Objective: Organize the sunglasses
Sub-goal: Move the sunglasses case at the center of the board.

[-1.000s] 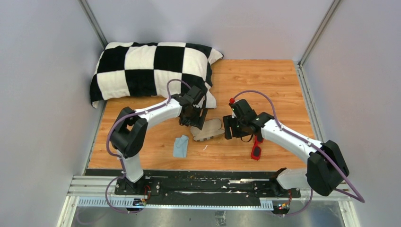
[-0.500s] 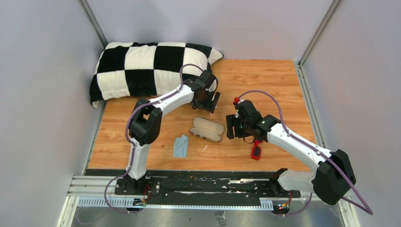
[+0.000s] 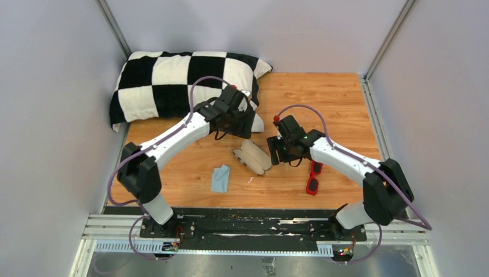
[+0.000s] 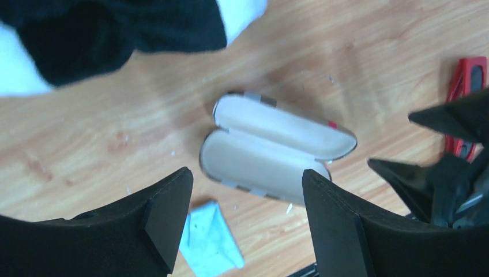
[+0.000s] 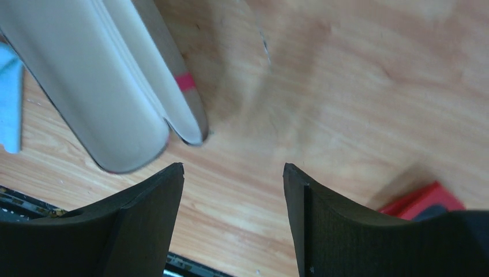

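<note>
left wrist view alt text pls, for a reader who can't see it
An open oblong glasses case with a cream lining lies on the wooden table, framed by the open left pincer above it. A light blue cloth lies near it; red-framed sunglasses show at the right edge.

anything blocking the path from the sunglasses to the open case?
Nothing visible. The table is bare between the sunglasses and the case. Only the right gripper, open, hangs above that gap.
</note>
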You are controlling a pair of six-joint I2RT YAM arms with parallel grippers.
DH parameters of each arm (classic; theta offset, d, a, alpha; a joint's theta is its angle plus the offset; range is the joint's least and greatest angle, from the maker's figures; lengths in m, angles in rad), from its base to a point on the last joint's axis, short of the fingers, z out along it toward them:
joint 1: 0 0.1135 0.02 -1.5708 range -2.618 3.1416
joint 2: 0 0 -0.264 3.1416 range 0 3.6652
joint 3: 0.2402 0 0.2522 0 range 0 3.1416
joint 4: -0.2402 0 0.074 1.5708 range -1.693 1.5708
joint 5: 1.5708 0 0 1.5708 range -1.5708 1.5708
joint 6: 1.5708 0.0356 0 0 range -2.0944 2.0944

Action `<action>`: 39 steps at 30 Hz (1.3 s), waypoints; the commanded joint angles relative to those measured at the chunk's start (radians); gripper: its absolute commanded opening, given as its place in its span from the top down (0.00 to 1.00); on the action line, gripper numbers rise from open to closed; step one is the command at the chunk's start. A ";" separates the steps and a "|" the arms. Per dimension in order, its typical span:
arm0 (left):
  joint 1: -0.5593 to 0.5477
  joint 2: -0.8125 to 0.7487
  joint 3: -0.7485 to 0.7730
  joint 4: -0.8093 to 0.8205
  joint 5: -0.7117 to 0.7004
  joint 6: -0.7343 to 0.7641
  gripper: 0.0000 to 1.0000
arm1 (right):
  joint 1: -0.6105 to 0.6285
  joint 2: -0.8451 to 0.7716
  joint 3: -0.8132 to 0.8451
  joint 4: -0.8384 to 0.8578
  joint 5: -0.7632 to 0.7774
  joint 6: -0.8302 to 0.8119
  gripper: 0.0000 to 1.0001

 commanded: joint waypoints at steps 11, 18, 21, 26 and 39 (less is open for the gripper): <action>0.064 -0.268 -0.434 0.000 -0.106 -0.149 0.26 | -0.029 0.348 0.285 0.061 -0.194 -0.175 0.32; 0.065 -0.184 -0.446 0.025 -0.065 -0.145 0.26 | -0.030 0.395 0.308 0.073 -0.239 -0.155 0.56; 0.065 -0.145 -0.441 0.057 -0.045 -0.142 0.27 | -0.030 0.388 0.287 0.085 -0.253 -0.137 0.68; 0.065 -0.061 -0.405 0.093 -0.015 -0.139 0.27 | -0.029 0.347 0.225 0.124 -0.249 -0.070 0.86; 0.066 0.027 -0.262 0.076 -0.011 -0.113 0.28 | -0.009 0.124 -0.060 0.291 0.037 0.319 0.98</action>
